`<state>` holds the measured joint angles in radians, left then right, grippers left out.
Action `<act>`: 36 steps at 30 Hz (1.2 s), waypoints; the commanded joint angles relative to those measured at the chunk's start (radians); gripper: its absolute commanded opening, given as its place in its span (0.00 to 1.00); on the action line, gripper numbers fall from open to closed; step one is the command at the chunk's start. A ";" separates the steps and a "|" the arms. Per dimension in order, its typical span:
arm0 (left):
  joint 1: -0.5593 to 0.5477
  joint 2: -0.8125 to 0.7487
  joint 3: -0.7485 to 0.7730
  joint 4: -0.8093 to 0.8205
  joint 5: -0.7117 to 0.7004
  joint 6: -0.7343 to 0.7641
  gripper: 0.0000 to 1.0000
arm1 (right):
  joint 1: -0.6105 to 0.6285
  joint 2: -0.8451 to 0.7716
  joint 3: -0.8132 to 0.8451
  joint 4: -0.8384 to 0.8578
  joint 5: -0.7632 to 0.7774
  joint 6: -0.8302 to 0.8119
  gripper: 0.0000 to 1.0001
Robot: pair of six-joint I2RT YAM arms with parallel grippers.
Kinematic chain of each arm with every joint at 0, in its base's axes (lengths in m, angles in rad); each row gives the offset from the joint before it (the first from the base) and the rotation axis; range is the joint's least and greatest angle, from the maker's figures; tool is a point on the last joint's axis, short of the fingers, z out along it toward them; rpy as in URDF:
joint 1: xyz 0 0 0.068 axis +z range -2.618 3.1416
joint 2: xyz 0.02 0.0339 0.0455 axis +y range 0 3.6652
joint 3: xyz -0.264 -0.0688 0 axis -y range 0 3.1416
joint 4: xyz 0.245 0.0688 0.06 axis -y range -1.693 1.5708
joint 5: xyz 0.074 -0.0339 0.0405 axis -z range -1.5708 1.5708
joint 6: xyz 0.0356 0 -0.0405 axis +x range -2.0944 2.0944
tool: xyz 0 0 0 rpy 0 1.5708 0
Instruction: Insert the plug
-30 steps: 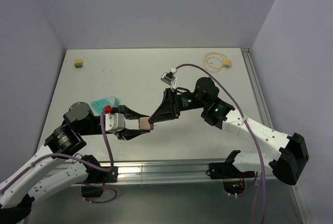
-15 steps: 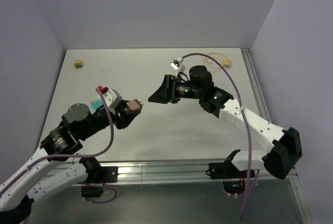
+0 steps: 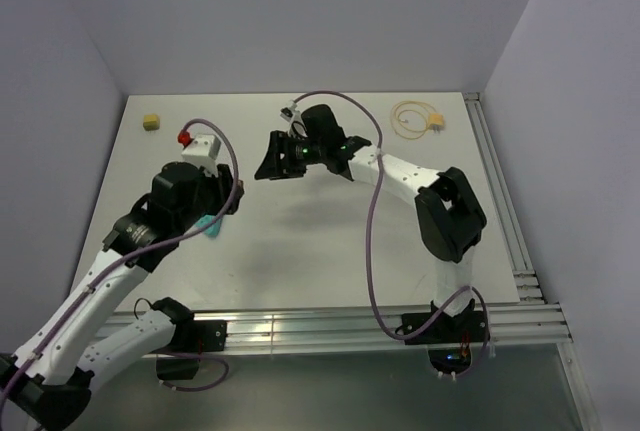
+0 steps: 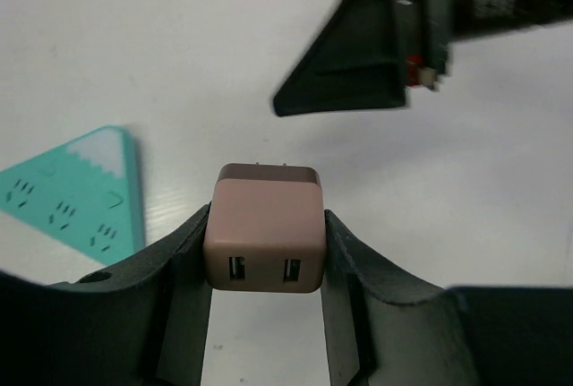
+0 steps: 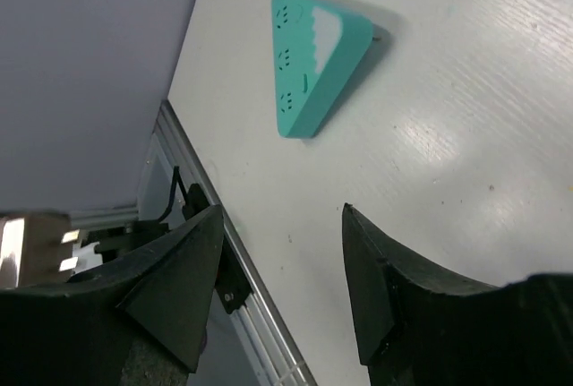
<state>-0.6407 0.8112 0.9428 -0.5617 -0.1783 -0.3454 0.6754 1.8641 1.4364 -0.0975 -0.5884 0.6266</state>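
Gripping, left gripper (image 4: 267, 221): closed on the plug, a dusty-pink rounded plastic charger block (image 4: 266, 235), held above the white table (image 3: 330, 251); two small ports face the wrist camera; two metal stubs show at its far edge
Teal wedge-shaped socket block (image 4: 76, 184): lying flat on the table, just beyond and left of the pink block; touched by neither gripper
Right gripper (image 5: 282, 216): jaws apart with nothing between them; hovering beyond the left gripper and pointed toward it
Other connector: small yellow blocky one on a thin pale-yellow looped cable (image 3: 408, 116); lying at the far right of the table, well apart from both grippers
Progress: under way, by my judgement; the plug is already picked up and sits in no opening; lining it up and pushing it home remain; the left gripper already has it
Hidden, near: in the top view the left wrist covers its own fingers and the pink block; the teal block lies half under that arm
Hidden, far: the yellow connector is too small to show its face; a small yellow cube (image 3: 151, 122) at the far left corner is no clearer
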 commanded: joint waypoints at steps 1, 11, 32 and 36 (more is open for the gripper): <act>0.174 0.055 0.059 -0.026 0.132 -0.061 0.00 | -0.010 0.050 0.111 0.034 -0.093 -0.025 0.62; 0.450 0.198 0.103 0.006 0.365 -0.116 0.00 | -0.043 0.282 0.303 0.050 -0.146 0.025 0.58; 0.584 0.427 0.401 -0.506 -0.086 -0.863 0.00 | 0.019 0.397 0.481 -0.068 0.007 -0.027 0.49; 0.714 0.460 0.378 -0.520 0.023 -0.943 0.00 | 0.050 0.431 0.522 -0.036 0.007 -0.010 0.48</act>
<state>-0.0006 1.2617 1.3075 -1.0237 -0.2016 -1.1522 0.6960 2.2623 1.9003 -0.1810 -0.5865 0.5953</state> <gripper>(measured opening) 0.481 0.479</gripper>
